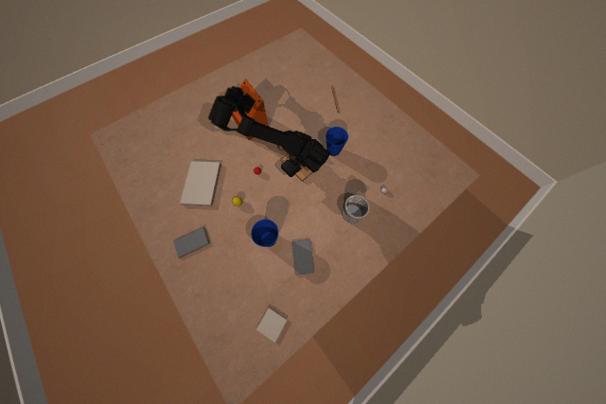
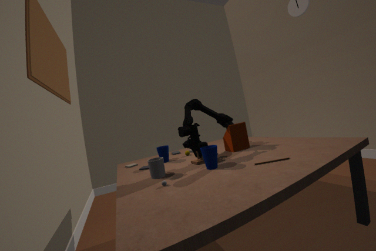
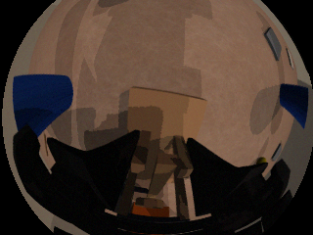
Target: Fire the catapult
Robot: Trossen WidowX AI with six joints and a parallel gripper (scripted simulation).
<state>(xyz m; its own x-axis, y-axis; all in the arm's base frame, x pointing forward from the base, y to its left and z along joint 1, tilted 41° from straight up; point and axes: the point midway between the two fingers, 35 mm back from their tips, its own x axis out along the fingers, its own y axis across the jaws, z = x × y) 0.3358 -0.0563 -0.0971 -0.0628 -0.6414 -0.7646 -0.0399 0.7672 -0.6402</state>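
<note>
The wooden catapult (image 1: 304,174) (image 2: 196,161) (image 3: 168,108) stands on the table, mostly hidden under the arm in the top view. My gripper (image 1: 301,165) (image 2: 197,153) (image 3: 163,138) points down over it and is shut on the catapult, its dark fingers on either side of the wooden middle part. The white mug (image 1: 350,217) (image 2: 157,168) stands upright beyond the catapult's front end. A red ball (image 1: 257,170), a yellow ball (image 1: 237,201) (image 2: 187,153) (image 3: 261,161) and a small pale ball (image 1: 383,189) (image 2: 164,183) lie on the table. Whether a ball sits in the catapult's cup is hidden.
One blue cup (image 1: 336,139) (image 2: 210,157) (image 3: 43,98) stands close beside the gripper; another blue cup (image 1: 264,233) (image 2: 163,153) (image 3: 295,100) stands on the other side. Grey slabs (image 1: 191,241) (image 1: 303,257), pale slabs (image 1: 201,183) (image 1: 272,324) and a thin stick (image 1: 335,98) (image 2: 272,161) lie around.
</note>
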